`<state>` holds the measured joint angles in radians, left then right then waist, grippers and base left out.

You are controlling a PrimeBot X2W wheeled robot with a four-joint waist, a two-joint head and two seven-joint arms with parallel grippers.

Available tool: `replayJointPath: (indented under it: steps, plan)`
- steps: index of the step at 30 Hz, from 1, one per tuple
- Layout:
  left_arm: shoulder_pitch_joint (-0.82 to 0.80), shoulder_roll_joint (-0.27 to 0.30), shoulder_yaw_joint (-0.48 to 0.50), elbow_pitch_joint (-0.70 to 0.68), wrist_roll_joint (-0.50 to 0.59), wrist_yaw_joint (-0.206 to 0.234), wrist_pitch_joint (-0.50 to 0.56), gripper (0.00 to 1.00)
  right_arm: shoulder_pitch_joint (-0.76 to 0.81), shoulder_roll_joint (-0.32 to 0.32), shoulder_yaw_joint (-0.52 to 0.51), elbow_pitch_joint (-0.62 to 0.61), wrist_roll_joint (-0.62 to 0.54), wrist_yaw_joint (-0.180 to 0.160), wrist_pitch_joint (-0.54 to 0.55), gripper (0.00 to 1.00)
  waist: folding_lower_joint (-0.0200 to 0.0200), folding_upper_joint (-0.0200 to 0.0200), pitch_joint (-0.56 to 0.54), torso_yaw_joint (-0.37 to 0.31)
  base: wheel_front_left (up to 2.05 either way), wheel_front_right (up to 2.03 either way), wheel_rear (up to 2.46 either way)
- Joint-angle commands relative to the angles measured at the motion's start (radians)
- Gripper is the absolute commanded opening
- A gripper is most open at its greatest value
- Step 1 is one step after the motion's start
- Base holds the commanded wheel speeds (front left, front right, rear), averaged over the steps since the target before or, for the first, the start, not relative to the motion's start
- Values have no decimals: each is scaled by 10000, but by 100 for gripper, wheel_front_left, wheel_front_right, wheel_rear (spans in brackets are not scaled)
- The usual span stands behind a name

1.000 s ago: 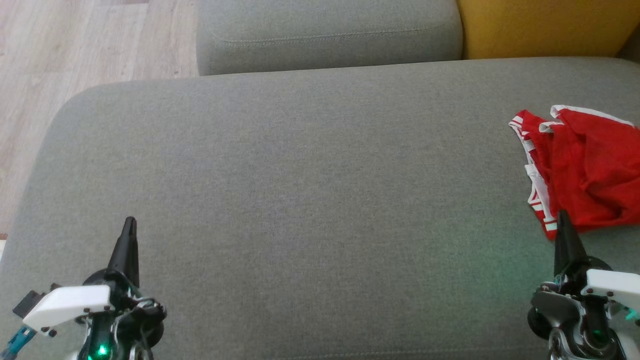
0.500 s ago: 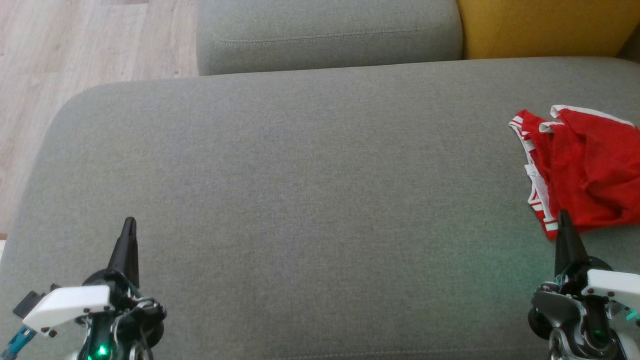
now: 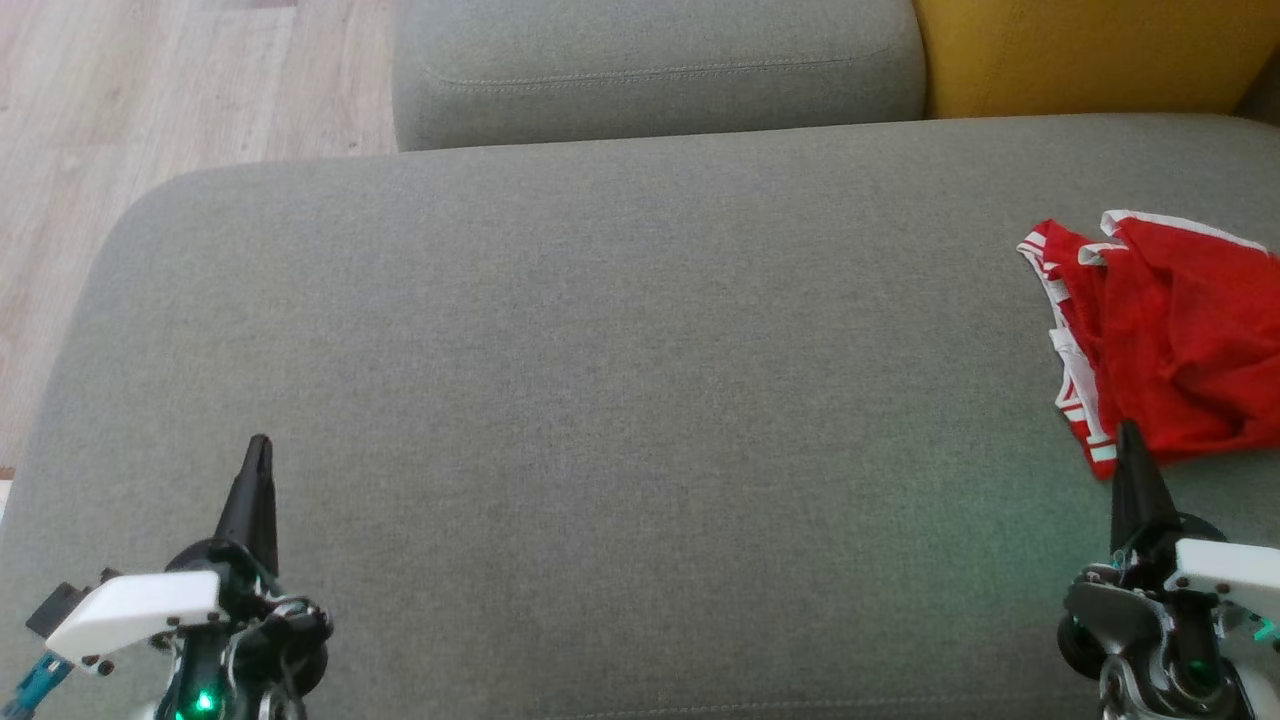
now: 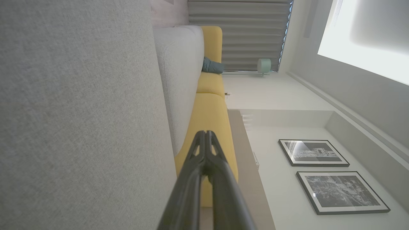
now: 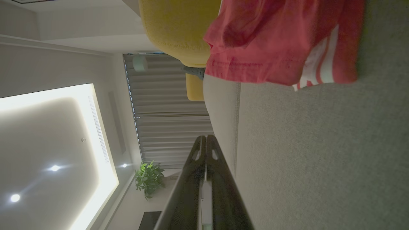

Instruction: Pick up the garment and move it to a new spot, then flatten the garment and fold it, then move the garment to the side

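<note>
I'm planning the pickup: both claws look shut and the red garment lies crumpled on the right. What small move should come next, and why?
Probably open the right claw before reaching for the red garment. Its fingers are pressed together, the garment's striped hem lies just ahead of them, and the left claw sits far off across the grey sofa cushion.

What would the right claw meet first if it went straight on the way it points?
Probably the red garment: the head view shows the right claw aimed at its striped edge. The wrist view sets it slightly aside, so a near miss is possible.
</note>
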<state>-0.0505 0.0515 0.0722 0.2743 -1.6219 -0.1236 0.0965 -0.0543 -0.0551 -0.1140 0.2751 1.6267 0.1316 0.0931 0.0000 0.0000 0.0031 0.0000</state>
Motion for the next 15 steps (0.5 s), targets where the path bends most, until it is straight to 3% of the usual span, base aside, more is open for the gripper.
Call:
replayJointPath:
  steps: [1, 15]
  plan:
    - [-567, 60, 322, -295, 55, -71, 91, 0, -521, -69, 162, -312, -49, -9, 73, 0, 0, 0, 0, 0, 0, 0, 0]
    - [-569, 47, 341, -294, 71, -71, 106, 0, -524, -49, 132, -310, -73, -9, 96, 0, 0, 0, 0, 0, 0, 0, 0]
